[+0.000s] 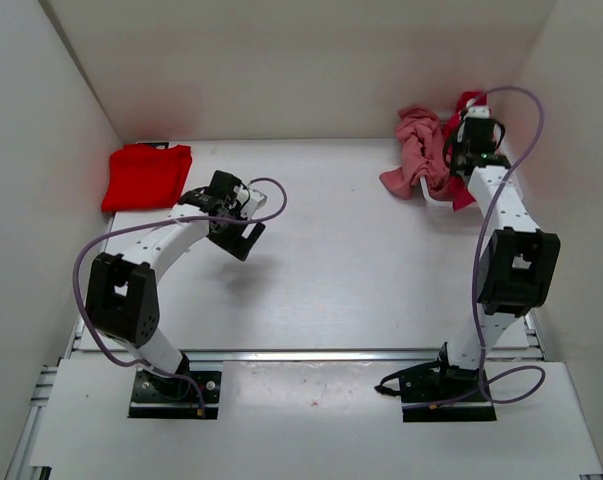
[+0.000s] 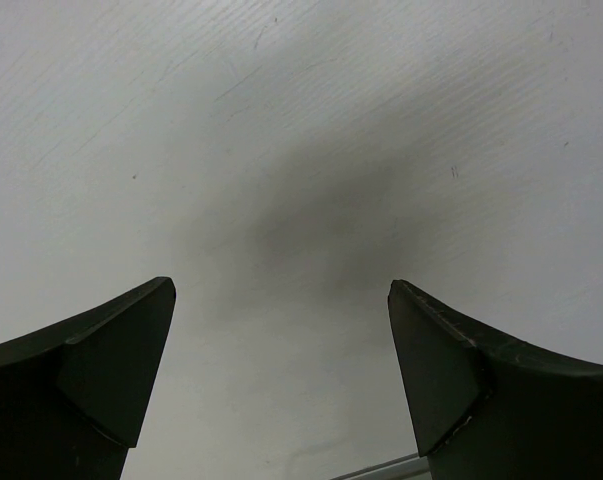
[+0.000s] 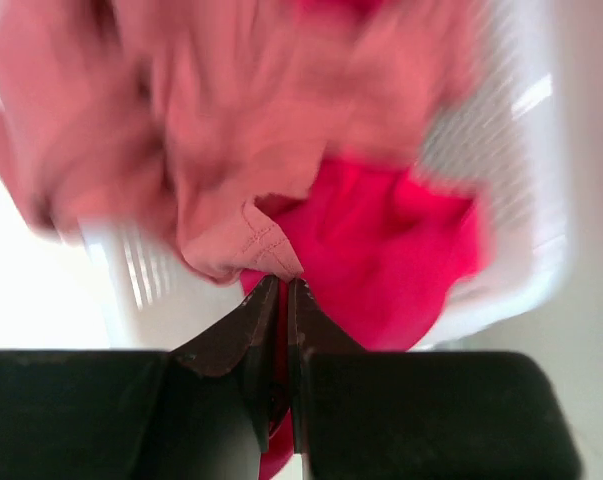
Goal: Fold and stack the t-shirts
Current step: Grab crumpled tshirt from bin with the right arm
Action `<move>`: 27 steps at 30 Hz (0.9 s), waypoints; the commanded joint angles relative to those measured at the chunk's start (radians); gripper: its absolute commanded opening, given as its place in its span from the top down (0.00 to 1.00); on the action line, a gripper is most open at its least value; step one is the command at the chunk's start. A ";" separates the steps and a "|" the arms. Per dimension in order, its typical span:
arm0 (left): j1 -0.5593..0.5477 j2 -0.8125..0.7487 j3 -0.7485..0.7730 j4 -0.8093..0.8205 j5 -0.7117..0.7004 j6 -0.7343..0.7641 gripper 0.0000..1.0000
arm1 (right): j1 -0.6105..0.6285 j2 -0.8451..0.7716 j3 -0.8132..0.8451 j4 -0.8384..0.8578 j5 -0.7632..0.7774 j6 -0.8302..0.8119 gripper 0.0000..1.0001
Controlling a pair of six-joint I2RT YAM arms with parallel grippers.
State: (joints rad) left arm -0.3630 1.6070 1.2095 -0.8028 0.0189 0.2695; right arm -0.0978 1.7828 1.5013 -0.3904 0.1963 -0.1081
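A bright red t-shirt (image 1: 146,175) lies folded at the table's far left. At the far right, a dusty salmon t-shirt (image 1: 419,150) (image 3: 231,150) and a crimson t-shirt (image 1: 463,192) (image 3: 381,260) are heaped over a white mesh basket (image 3: 501,200). My right gripper (image 1: 459,138) (image 3: 284,285) is down in that heap, shut on a thin fold of the crimson t-shirt. The salmon shirt's stitched hem touches its tips. My left gripper (image 1: 243,236) (image 2: 281,300) hangs open over bare table near the red shirt, holding nothing.
White walls close in the table at the back and on both sides. The basket sits in the far right corner, mostly buried under the shirts. Purple cables loop from both arms.
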 commanded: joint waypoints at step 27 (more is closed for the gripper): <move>0.051 -0.058 0.070 0.017 0.001 -0.019 0.02 | 0.491 -0.157 0.800 0.685 0.180 -0.568 1.00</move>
State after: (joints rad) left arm -0.3531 1.6020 1.2659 -0.7994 0.0074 0.2729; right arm 0.2310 1.6558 2.2364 0.1387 0.5053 -0.5583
